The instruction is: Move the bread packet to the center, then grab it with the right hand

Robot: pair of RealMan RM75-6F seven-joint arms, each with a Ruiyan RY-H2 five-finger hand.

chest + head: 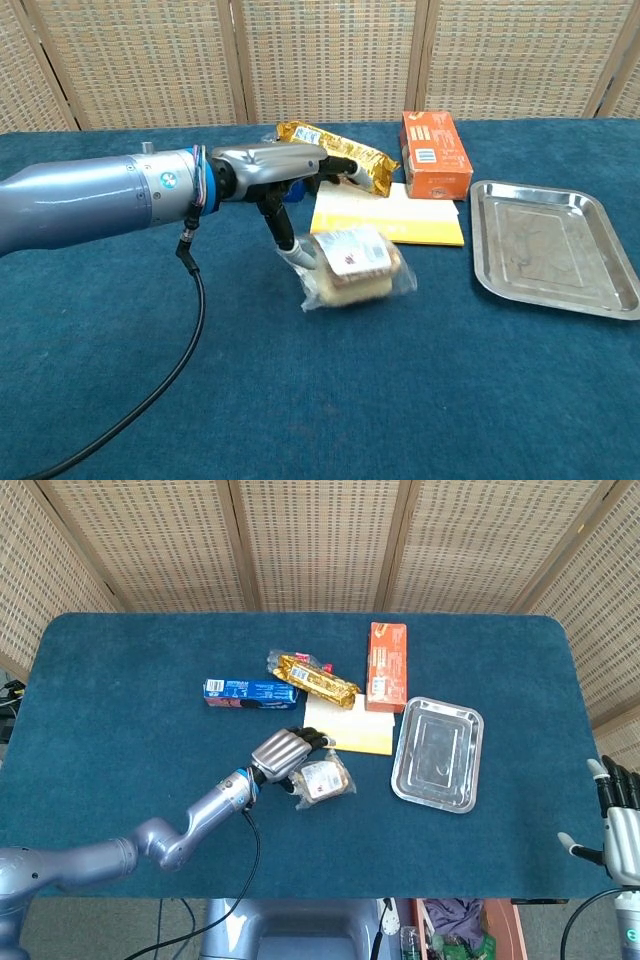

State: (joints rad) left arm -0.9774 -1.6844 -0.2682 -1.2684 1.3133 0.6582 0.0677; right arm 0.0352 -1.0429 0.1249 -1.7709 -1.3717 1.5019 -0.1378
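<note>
blue biscuit box hidden behind left hand
</note>
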